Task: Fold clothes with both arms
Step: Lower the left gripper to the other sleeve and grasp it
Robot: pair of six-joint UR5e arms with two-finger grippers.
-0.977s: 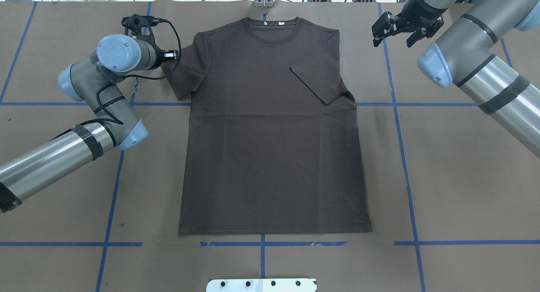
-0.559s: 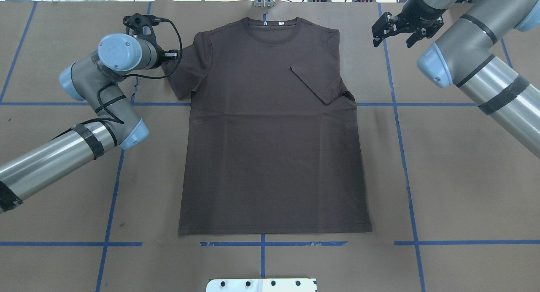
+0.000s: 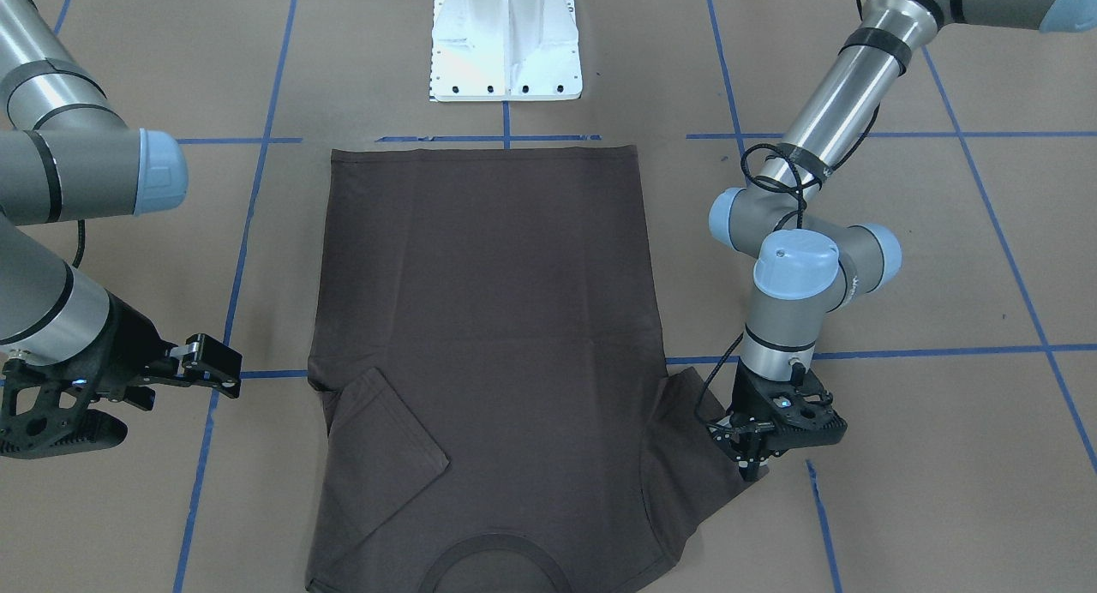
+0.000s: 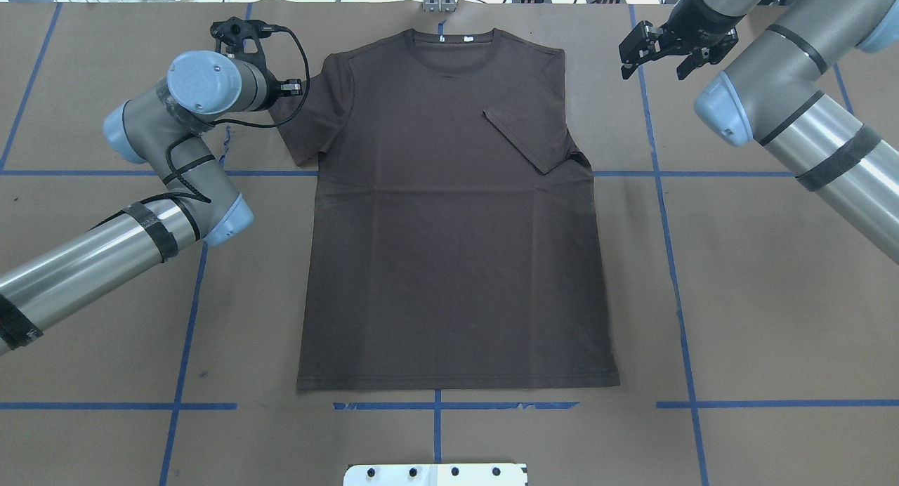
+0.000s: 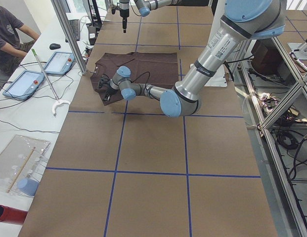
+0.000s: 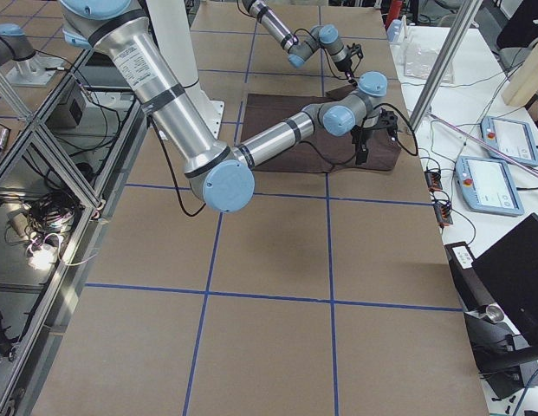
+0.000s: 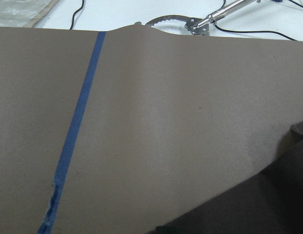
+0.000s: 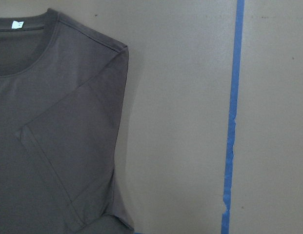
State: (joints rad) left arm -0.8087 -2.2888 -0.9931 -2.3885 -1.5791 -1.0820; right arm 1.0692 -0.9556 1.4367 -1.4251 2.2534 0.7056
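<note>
The dark grey-brown T-shirt (image 4: 449,247) lies flat on the brown table, collar on the far side from the robot. One sleeve (image 4: 527,138) is folded in over the chest, as the right wrist view (image 8: 63,161) also shows. The other sleeve (image 4: 309,114) lies spread out. My left gripper (image 3: 752,463) slants down at that sleeve's outer corner, its fingers together on the hem. From overhead the wrist hides it. The left wrist view catches the sleeve's edge (image 7: 258,204). My right gripper (image 4: 654,68) hovers open and empty beyond the folded side's shoulder.
A white pedestal (image 3: 506,44) stands just past the shirt's hem on the robot's side. Blue tape lines (image 4: 667,226) cross the table. A seated person (image 5: 10,34) and tablets (image 5: 24,81) are on the operators' side of the table.
My left wrist has shifted slightly toward the shirt and the far edge. The spread sleeve looks unchanged. The right arm has not moved.
</note>
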